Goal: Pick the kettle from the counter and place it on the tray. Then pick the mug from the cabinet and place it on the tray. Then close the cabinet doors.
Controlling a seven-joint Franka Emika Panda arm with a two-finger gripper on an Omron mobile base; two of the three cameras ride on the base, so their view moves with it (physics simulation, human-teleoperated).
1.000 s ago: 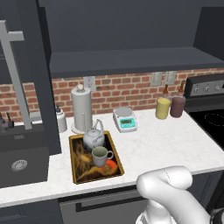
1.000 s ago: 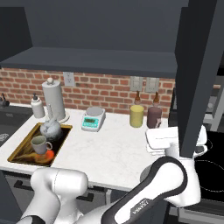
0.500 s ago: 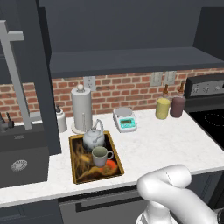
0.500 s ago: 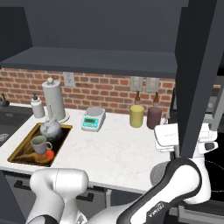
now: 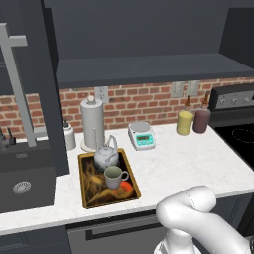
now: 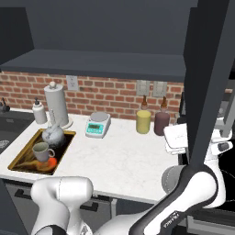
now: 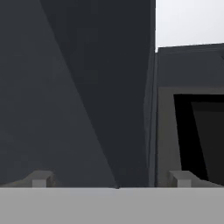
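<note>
From a second ago my arm has swung further right, behind the open right door [image 6: 209, 92], so only shutting remains. At left, the kettle [image 5: 106, 157] and mug [image 5: 114, 176] sit in the tray [image 5: 84, 191] on the tabletop [image 5: 183, 163]. My jaws, spread wide and empty, face the door panel [image 7: 74, 87]; free edge just right.

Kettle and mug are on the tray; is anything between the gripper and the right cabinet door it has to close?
Nothing visible. The open gripper faces the dark cabinet door directly, with only the panel ahead of its fingertips. Whether it touches yet, I cannot tell.
</note>
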